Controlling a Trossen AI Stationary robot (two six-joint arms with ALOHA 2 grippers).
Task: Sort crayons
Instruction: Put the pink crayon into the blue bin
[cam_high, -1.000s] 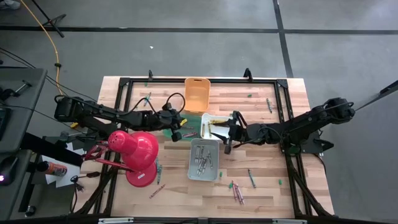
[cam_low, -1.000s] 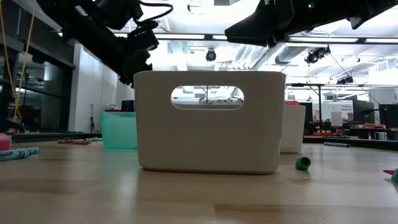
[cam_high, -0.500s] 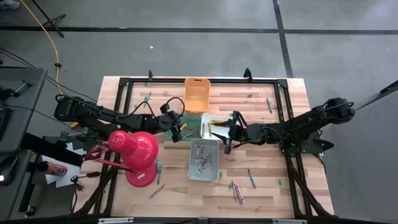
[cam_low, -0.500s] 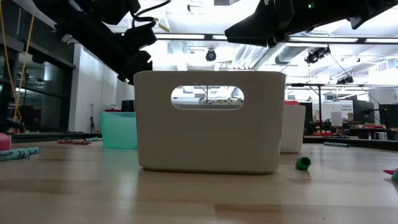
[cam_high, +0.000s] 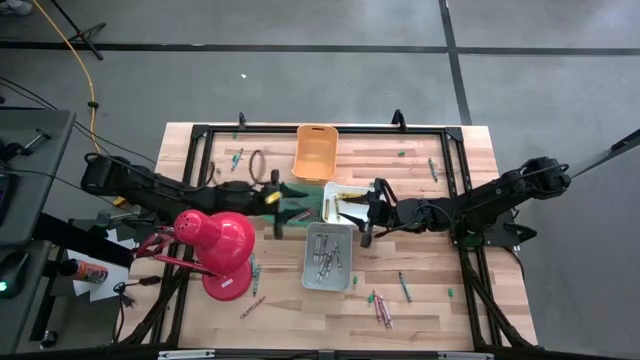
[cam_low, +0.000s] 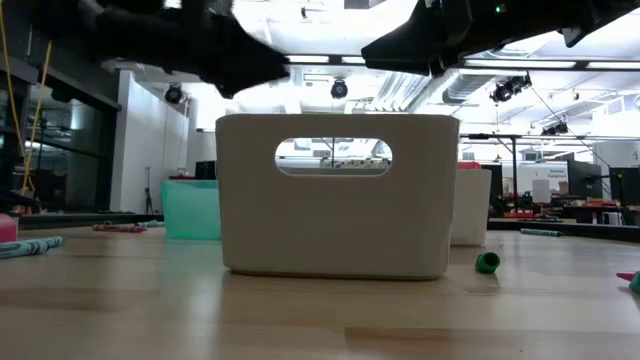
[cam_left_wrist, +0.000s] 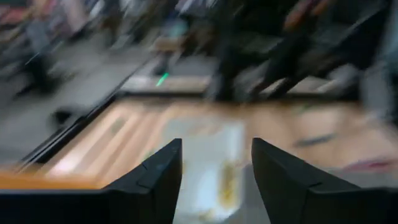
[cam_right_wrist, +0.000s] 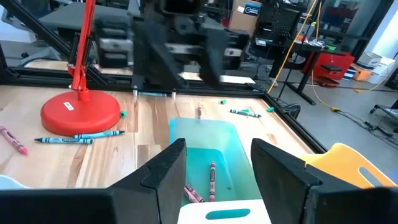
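One camera hangs high, looking straight down on the whole surface (cam_high: 420, 300). Another sits at surface height, close behind a grey bin (cam_low: 335, 195), facing the room. Each wrist camera looks forward past its own dark fingers. The right wrist and overhead views share the green bin (cam_right_wrist: 208, 155) and red lamp base (cam_right_wrist: 81, 112).

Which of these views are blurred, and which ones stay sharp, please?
Left wrist view: heavily motion-smeared, only the left gripper fingers crisp. Low view: the left arm is a dark smear, the grey bin sharp. Right wrist view: the teal bin is clear, the far arm blurred. High view: sharp except for the slightly blurred left gripper.
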